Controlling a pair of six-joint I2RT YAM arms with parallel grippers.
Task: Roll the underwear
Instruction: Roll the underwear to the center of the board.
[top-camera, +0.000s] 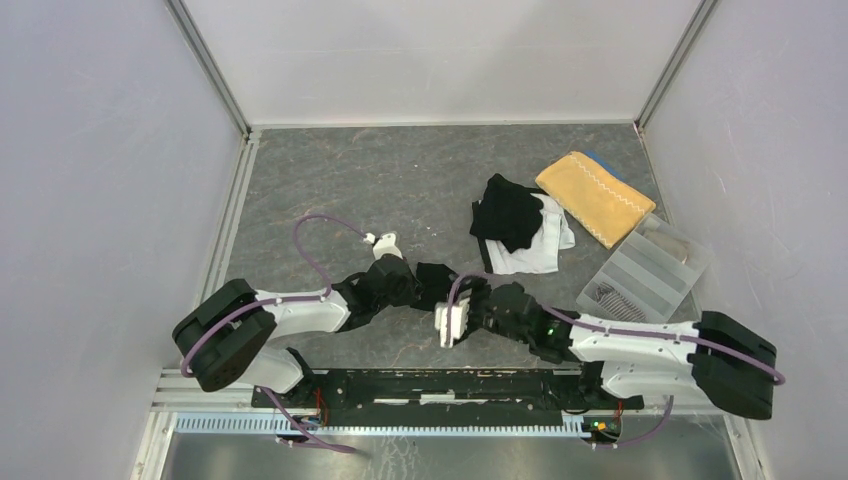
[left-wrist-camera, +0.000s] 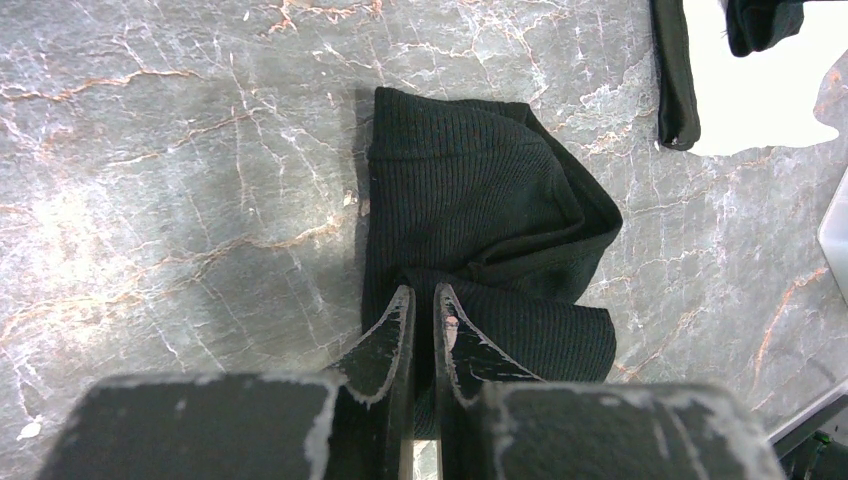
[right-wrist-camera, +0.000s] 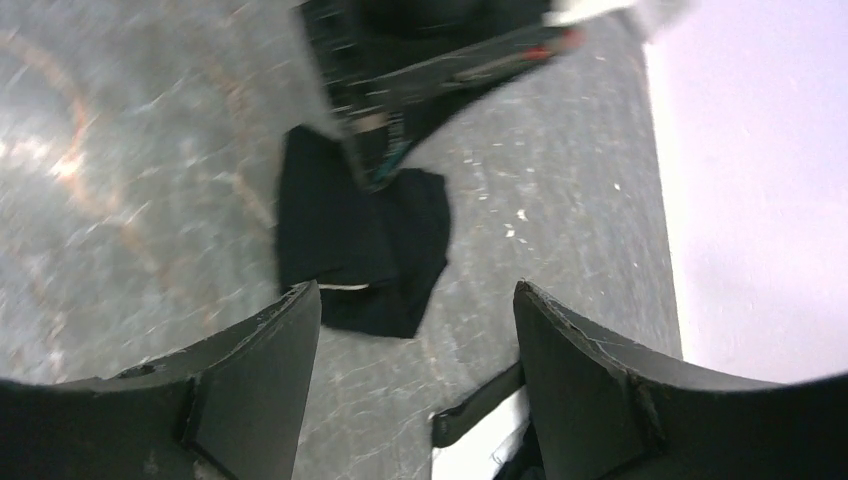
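In the top view the left arm reaches from its base at the near left towards the middle of the grey stone table (top-camera: 400, 180), and the left gripper (top-camera: 420, 285) is low over the black underwear (top-camera: 437, 278). The right arm comes in from the near right, with the right gripper (top-camera: 468, 298) just beside the same piece. There is bare table to the left and beyond. A heap of black underwear (top-camera: 508, 210) on white underwear (top-camera: 545, 245) lies farther right. The yellow towel (top-camera: 597, 197) and clear divided tray (top-camera: 640, 275) are near the right wall.

The left wrist view shows the left gripper (left-wrist-camera: 420, 300) closed to a thin slit, tips on a fold of the ribbed black underwear (left-wrist-camera: 470, 190). I cannot tell whether cloth is caught. The piece lies folded, its long axis running straight away from the fingers, with bare table (left-wrist-camera: 150, 200) to the left.

In the blurred right wrist view the right gripper (right-wrist-camera: 415, 290) is spread wide and empty above the table. The black underwear (right-wrist-camera: 340, 230) is ahead under the left gripper (right-wrist-camera: 375, 165), and the wall (right-wrist-camera: 770, 180) is at right.
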